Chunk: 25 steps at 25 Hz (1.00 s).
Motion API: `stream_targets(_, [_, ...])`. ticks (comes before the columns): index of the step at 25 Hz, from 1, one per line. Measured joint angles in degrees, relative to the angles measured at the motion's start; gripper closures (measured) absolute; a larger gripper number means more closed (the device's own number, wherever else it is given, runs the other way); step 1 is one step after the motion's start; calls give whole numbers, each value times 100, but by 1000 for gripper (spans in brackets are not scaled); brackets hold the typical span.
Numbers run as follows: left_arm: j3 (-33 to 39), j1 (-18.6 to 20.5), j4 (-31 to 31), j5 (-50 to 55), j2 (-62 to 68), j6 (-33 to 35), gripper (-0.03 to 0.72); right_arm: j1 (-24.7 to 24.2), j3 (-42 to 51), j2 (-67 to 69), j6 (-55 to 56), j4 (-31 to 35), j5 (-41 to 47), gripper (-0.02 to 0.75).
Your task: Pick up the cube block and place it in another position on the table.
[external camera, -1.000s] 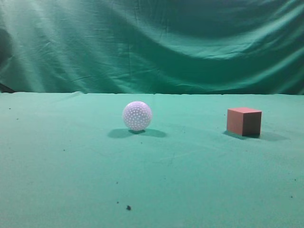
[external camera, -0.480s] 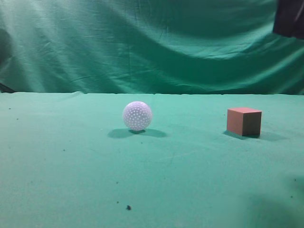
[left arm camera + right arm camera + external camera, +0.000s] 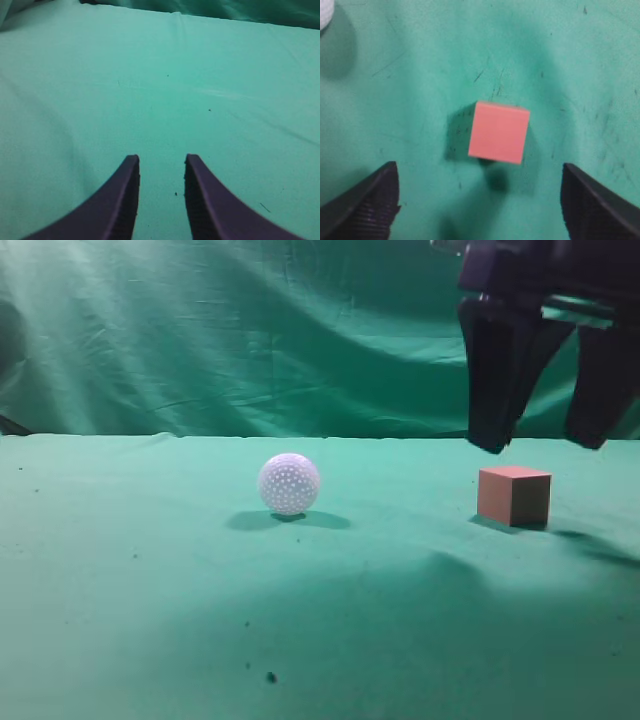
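Note:
The salmon cube block (image 3: 513,495) sits on the teal table (image 3: 150,590) at the right. My right gripper (image 3: 545,445) hangs open just above it, one dark finger on either side of the cube's line. In the right wrist view the cube block (image 3: 499,131) lies on the cloth ahead of the wide-open right gripper (image 3: 480,172), apart from both fingers. My left gripper (image 3: 161,162) is open and empty over bare table cloth; it does not show in the exterior view.
A white dimpled ball (image 3: 289,483) rests on the table left of the cube; its edge shows in the right wrist view (image 3: 325,12). A draped green backdrop (image 3: 250,330) hangs behind the table. Small dark specks (image 3: 270,677) dot the front cloth.
My right gripper has come down from the top right corner to just above the cube, casting a shadow on the cloth. The cube and ball have not moved.

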Motion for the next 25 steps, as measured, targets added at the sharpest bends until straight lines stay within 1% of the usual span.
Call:
stream_targets(1, [0, 0, 0, 0, 0, 0, 426, 0, 0, 97, 0, 0, -130, 197])
stream_targets(5, [0, 0, 0, 0, 0, 0, 426, 0, 0, 399, 9, 0, -513, 195])
stream_targets(6, [0, 0, 0, 0, 0, 0, 426, 0, -11, 458, 9, 0, -553, 269])
stream_targets(8, [0, 0, 0, 0, 0, 0, 426, 0, -69, 526, 23, 0, -563, 393])
stream_targets(9, [0, 0, 0, 0, 0, 0, 426, 0, -106, 539, 26, 0, -563, 492])
stream_targets(10, [0, 0, 0, 0, 0, 0, 426, 0, -164, 539, 60, -10, -551, 525])
stream_targets(14, [0, 0, 0, 0, 0, 0, 426, -88, -556, 539, 448, -305, -487, 518])
stream_targets(16, [0, 0, 0, 0, 0, 0, 426, -273, -854, 539, 717, -499, -451, 518])
stream_targets(18, [0, 0, 0, 0, 0, 0, 426, -558, -1216, 539, 932, -616, -451, 518])
stream_targets(22, [0, 0, 0, 0, 0, 0, 426, -1071, -1865, 775, 1058, -660, -382, 518])
stream_targets(25, [0, 0, 0, 0, 0, 0, 426, -1210, -2212, 1183, 1050, -687, -234, 518])
